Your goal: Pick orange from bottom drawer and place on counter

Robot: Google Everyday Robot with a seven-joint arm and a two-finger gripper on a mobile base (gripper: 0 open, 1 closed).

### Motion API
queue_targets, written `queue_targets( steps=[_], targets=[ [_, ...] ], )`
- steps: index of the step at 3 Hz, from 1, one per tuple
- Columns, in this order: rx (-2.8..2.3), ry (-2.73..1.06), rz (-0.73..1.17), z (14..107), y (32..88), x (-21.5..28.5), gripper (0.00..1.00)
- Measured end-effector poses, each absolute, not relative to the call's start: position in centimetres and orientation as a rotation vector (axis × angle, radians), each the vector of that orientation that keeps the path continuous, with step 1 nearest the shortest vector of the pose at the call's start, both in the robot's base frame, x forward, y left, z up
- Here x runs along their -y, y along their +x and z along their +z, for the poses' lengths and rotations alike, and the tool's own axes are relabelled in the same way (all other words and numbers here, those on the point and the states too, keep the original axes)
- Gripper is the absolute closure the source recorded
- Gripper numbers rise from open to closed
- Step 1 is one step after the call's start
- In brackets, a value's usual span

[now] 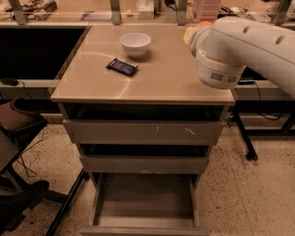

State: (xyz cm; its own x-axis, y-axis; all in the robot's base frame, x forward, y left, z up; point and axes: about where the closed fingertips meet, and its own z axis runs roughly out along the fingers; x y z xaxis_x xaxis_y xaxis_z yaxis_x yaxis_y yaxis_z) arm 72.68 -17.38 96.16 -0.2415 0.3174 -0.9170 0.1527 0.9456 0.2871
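Observation:
The bottom drawer (144, 203) is pulled open at the foot of the grey cabinet, and the part of its inside that shows holds nothing. The counter (161, 76) is the beige top of the cabinet. My white arm (239, 44) reaches in from the right above the counter's back right corner. My gripper is hidden behind the arm's big joint. A small orange-coloured patch (203, 23) peeks out at the joint's upper left edge; I cannot tell whether it is the orange.
A white bowl (135, 44) and a dark flat packet (122, 67) lie on the counter's back left part. The two upper drawers (143, 131) are slightly open. A dark chair (18, 124) stands at the left, a stand's leg (244, 138) at the right, a cluttered bench (138, 7) behind.

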Motion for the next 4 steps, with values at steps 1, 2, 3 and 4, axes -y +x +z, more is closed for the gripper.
queue_targets(
  steps=[1, 2, 3, 4],
  targets=[
    [-1.914, 0.373, 0.124, 90.5, 72.4, 17.4, 1.00],
    [-2.010, 0.390, 0.103, 85.6, 70.2, 17.3, 1.00],
    [-2.077, 0.402, 0.095, 82.5, 68.4, 17.2, 1.00],
    [-2.086, 0.405, 0.094, 82.1, 68.2, 17.2, 0.84]
  ],
)
